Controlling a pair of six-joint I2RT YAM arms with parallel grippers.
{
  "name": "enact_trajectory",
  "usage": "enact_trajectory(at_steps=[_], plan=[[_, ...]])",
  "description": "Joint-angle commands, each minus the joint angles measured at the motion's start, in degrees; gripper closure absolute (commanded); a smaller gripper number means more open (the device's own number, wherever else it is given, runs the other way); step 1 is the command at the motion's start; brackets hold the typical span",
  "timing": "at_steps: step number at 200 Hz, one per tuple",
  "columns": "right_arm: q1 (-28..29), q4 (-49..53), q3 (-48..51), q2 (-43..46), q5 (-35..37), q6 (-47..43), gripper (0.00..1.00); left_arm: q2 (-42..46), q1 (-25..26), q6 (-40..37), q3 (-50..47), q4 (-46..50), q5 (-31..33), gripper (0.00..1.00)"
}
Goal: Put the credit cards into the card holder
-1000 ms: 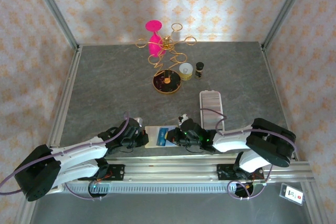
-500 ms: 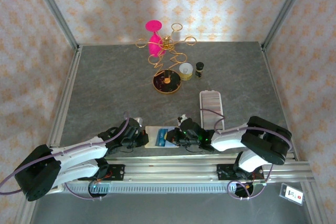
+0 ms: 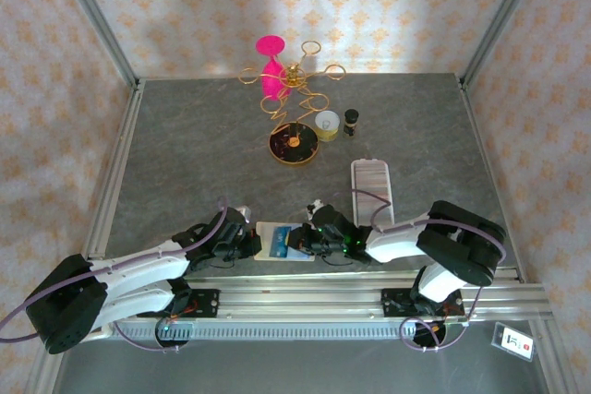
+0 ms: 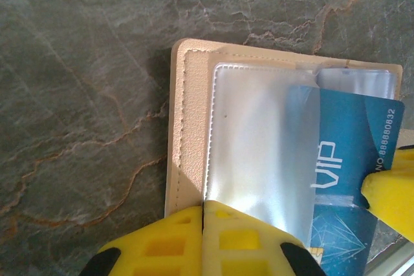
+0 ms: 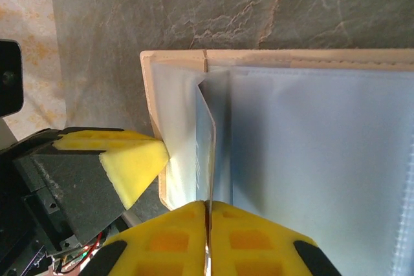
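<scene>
Our right gripper [image 3: 301,240] has slid leftward, pushing the blue VIP card [image 3: 279,243] ahead of it deeper into the card holder [image 3: 265,229].

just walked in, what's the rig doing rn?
Mid-insertion. The left gripper is shut on the near edge of the open card holder, right at its clear sleeve. The right gripper pinches a blue credit card and has its leading edge tucked under that sleeve. Most of the card is outside the sleeve, so it is not seated yet.
</scene>
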State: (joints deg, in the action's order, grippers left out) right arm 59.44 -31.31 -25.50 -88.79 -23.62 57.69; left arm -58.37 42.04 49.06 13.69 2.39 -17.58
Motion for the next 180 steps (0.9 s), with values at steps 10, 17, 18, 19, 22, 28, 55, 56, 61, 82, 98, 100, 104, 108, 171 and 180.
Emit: enact_trajectory(at_steps=[10, 17, 18, 19, 22, 28, 55, 56, 61, 82, 98, 100, 104, 108, 171, 180], plan=[[-0.1, 5.5, -3.7, -1.2, 0.5, -3.1, 0.89, 0.2, 0.7, 0.0, -1.2, 2.1, 1.1, 0.95], [-0.1, 6.3, -4.3, -1.3, 0.8, -3.5, 0.88, 0.3, 0.6, 0.0, -1.2, 2.2, 1.1, 0.95], [-0.1, 6.5, -4.3, -1.3, 0.8, -3.6, 0.88, 0.3, 0.6, 0.0, -1.3, 2.2, 1.1, 0.95], [-0.2, 6.6, -4.4, -1.3, 0.8, -3.6, 0.88, 0.3, 0.6, 0.0, -1.3, 2.2, 1.1, 0.95], [-0.1, 7.0, -4.6, -1.4, 1.0, -3.8, 0.88, 0.4, 0.6, 0.1, -1.3, 2.2, 1.1, 0.95], [-0.1, 7.9, -5.2, -1.4, 1.3, -4.1, 0.88, 0.5, 0.6, 0.1, -1.2, 2.2, 1.1, 0.95], [-0.1, 10.3, -7.2, -2.2, 1.7, -5.3, 0.89, 1.1, 0.7, 0.5, -1.6, 2.1, 1.1, 0.95], [-0.1, 10.3, -7.3, -2.3, 1.7, -5.3, 0.89, 1.1, 0.6, 0.5, -1.6, 2.1, 1.1, 0.95], [-0.1, 10.4, -7.5, -2.5, 1.6, -5.4, 0.89, 1.2, 0.6, 0.5, -1.6, 2.1, 1.1, 0.95], [0.0, 11.6, -9.0, -3.8, 1.5, -5.9, 0.89, 1.5, 0.7, 0.6, -1.7, 2.0, 1.1, 0.94], [0.1, 12.7, -9.9, -4.2, 1.9, -6.3, 0.87, 1.5, 0.7, 0.7, -1.8, 2.0, 1.1, 0.95], [0.1, 12.9, -9.9, -4.1, 1.9, -6.3, 0.87, 1.5, 0.7, 0.7, -1.8, 2.0, 1.1, 0.95], [0.1, 13.2, -10.1, -4.0, 2.3, -6.4, 0.86, 1.5, 0.7, 0.7, -1.8, 2.1, 1.2, 0.94], [0.1, 13.8, -10.2, -3.7, 2.8, -6.4, 0.85, 1.6, 0.6, 0.7, -1.8, 2.1, 1.2, 0.94], [0.1, 22.3, -10.6, 0.8, 8.6, -8.0, 0.75, 2.0, 0.6, 0.7, -1.9, 2.0, 1.3, 0.94], [0.1, 22.4, -10.8, 0.6, 8.5, -8.1, 0.77, 1.9, 0.6, 0.7, -1.9, 1.8, 1.3, 0.94]])
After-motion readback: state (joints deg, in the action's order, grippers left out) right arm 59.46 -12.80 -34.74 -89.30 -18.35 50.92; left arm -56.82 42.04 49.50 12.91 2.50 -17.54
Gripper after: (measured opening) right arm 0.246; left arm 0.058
